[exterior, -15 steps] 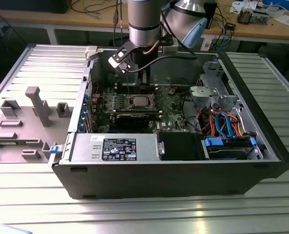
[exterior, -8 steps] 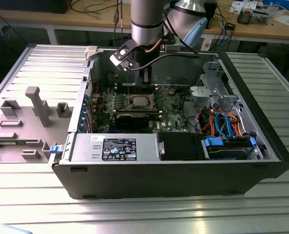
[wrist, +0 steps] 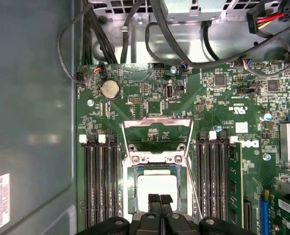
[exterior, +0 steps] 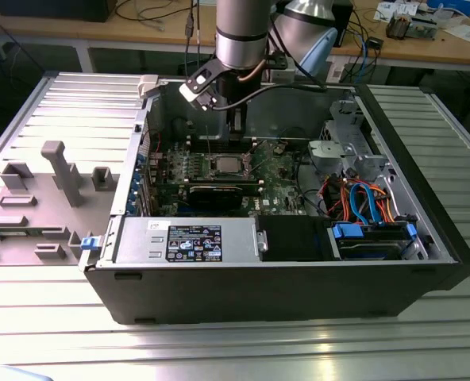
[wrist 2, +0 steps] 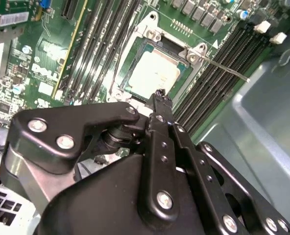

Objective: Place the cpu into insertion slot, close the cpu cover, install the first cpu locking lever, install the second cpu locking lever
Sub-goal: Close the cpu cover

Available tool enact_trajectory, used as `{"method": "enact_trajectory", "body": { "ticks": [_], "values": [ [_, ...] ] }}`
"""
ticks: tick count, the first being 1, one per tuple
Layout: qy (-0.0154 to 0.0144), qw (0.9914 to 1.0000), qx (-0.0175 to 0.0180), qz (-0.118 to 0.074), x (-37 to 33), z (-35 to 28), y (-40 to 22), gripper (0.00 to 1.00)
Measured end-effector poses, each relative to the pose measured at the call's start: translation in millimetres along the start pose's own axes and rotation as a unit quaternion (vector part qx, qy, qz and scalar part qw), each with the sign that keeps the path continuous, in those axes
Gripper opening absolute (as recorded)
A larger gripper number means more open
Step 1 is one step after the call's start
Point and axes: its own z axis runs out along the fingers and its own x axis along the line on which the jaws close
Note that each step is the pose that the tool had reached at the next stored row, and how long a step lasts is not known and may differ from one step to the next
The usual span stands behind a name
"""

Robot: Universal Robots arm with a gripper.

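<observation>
Chip (wrist: 157, 188) is seated in the socket (wrist: 131, 191), directly under the gripper (wrist: 159, 201), whose fingers are pressed together with nothing held. Cover (wrist: 157, 122) is seen tipped open just beyond the fingertips. A lever (wrist 2: 228, 68) sticks out unlatched alongside. Cover closing and both levers are judged outstanding.

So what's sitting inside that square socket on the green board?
The cpu, its silver top up, lies in the insertion slot. The gripper covers one edge in the first wrist view; whatever lies under the chip is hidden.
</observation>
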Motion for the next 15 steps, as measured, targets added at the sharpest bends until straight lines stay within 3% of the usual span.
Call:
{"method": "enact_trajectory", "body": {
  "ticks": [5,7,10,15],
  "values": [
    [0.0000,1.00000,0.0011,0.000,0.2,-9.7,0.2,0.11],
    [0.0000,1.00000,0.0012,0.000,0.2,-9.7,0.6,0.11],
    [0.0000,1.00000,0.0012,0.000,0.2,-9.7,6.1,0.11],
    [0.0000,1.00000,0.0012,0.000,0.3,-9.7,7.2,0.11]
  ]
}}
